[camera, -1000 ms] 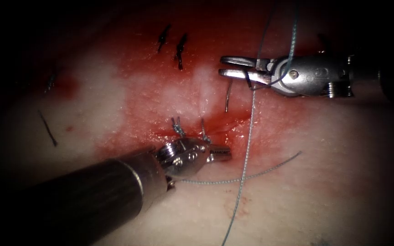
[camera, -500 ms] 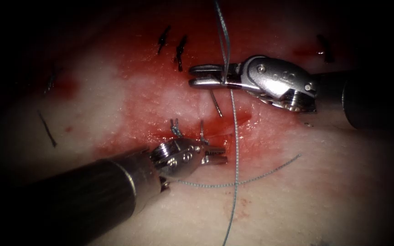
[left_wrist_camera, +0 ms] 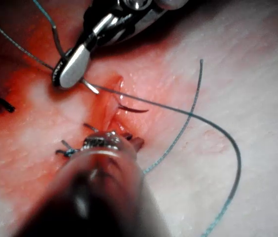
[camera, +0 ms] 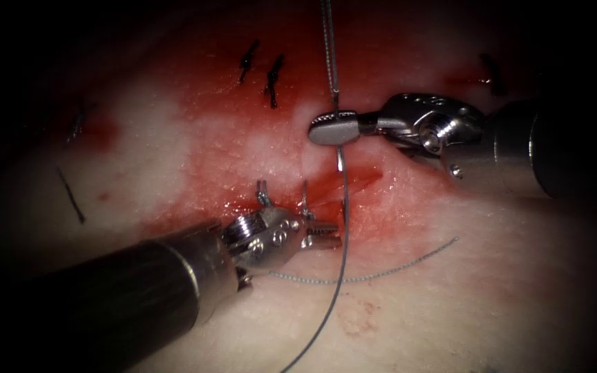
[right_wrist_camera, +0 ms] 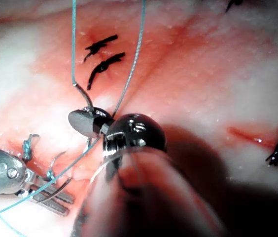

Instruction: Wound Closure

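Endoscope view: the curved needle point(camera: 340, 160) sits clamped in the right tool point(camera: 333, 128), which reaches in from the right above the cut point(camera: 343, 186). Its jaws are pressed together on the needle partway along the curve, so a short bright piece of steel sticks out below them, running down into the tissue point(camera: 506, 290) at the cut's upper edge, while the other end rises above the jaws to meet the thread point(camera: 343, 242). From there the thread runs up out of sight and also falls in a long line past the cut and across the pale tissue below. Down at the cut, the left tool point(camera: 325, 235) lies low on the red fluid point(camera: 243, 152), its toothed jaws parted a little and holding nothing, with the hanging thread passing just beside their tips. Two short knotted stitches point(camera: 265, 193) stand just behind it. A loose cut end of thread point(camera: 381, 273) curves over the tissue on the right of the cut. Dark older stitches point(camera: 260, 69) mark the tissue farther up. Left wrist view shows the right tool point(left_wrist_camera: 72, 66) gripping the needle point(left_wrist_camera: 90, 88) with its tip coming out of the tissue at the cut point(left_wrist_camera: 117, 106).
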Robot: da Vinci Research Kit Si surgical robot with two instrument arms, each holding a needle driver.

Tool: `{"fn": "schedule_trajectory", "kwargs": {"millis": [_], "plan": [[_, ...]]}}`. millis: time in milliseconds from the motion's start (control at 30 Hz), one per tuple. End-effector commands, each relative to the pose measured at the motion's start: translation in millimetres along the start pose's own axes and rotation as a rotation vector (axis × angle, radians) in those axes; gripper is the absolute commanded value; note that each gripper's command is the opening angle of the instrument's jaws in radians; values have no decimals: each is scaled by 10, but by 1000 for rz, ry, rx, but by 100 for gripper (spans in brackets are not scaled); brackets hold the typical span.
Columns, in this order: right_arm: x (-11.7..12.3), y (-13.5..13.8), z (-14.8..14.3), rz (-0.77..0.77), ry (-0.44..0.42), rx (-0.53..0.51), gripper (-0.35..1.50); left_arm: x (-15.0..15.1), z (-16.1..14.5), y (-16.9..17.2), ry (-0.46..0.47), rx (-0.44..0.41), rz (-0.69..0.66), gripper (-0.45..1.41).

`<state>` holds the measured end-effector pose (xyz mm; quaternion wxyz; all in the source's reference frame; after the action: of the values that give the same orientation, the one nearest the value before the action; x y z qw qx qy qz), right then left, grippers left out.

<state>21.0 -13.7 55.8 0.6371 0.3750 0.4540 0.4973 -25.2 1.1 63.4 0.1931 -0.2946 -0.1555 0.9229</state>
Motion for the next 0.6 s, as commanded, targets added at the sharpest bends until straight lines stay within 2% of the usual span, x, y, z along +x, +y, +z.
{"fn": "schedule_trajectory", "kwargs": {"millis": [33, 167, 600], "plan": [[-6, 1, 7, 2, 2, -23, -35, 2, 8, 0, 1, -2, -1, 14], [-8, -5, 4, 22, 47, -89, -35, 5, 4, 2, 0, -3, -5, 14], [-29, -27, 3, 35, -30, 27, -35, 14, -9, -1, 11, -8, 3, 17]]}}
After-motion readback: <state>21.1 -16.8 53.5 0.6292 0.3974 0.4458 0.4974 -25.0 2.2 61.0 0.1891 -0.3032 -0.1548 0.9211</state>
